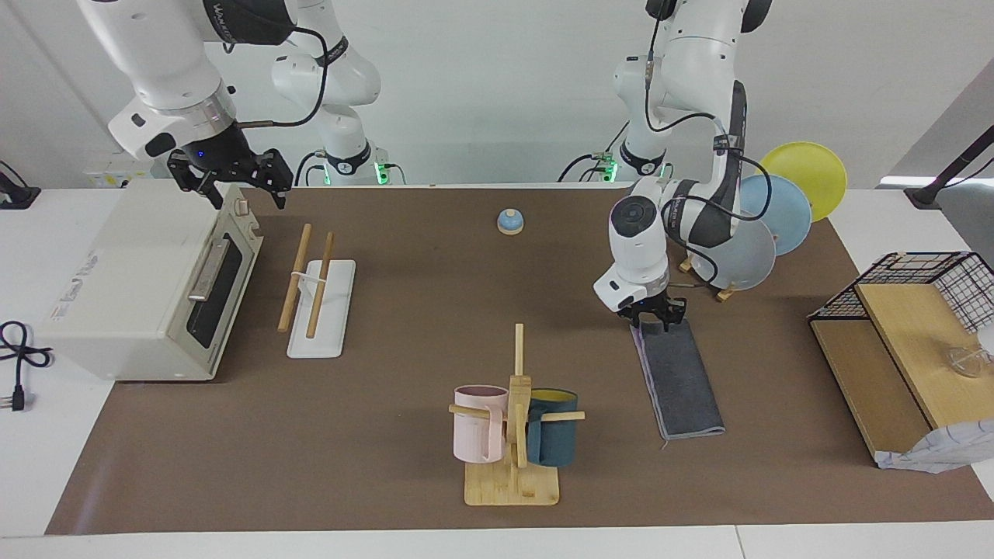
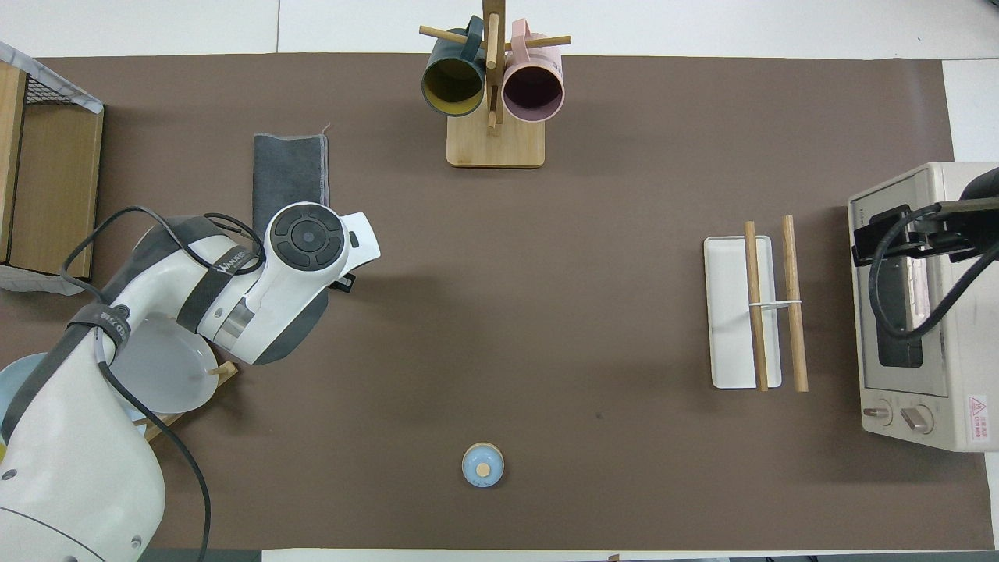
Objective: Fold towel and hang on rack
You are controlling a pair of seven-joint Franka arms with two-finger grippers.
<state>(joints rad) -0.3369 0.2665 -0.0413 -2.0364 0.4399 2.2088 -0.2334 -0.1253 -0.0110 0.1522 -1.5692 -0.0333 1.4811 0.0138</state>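
The towel (image 1: 678,376) lies folded in a narrow grey strip; my left claw (image 1: 651,317) stands open over its end.

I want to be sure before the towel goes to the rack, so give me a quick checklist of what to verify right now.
1. Towel folded into a narrow strip, grey side up: ok.
2. Towel flat on the mat, nothing on it: ok.
3. Left hand at the towel's end nearer the robots, fingers apart, no grip: not ok for lifting yet.
4. Rack upright, both rods bare: ok.
5. Right hand open, waiting over the toaster oven, off the rack: ok.
6. Mug tree beside the towel, apart from it: ok.
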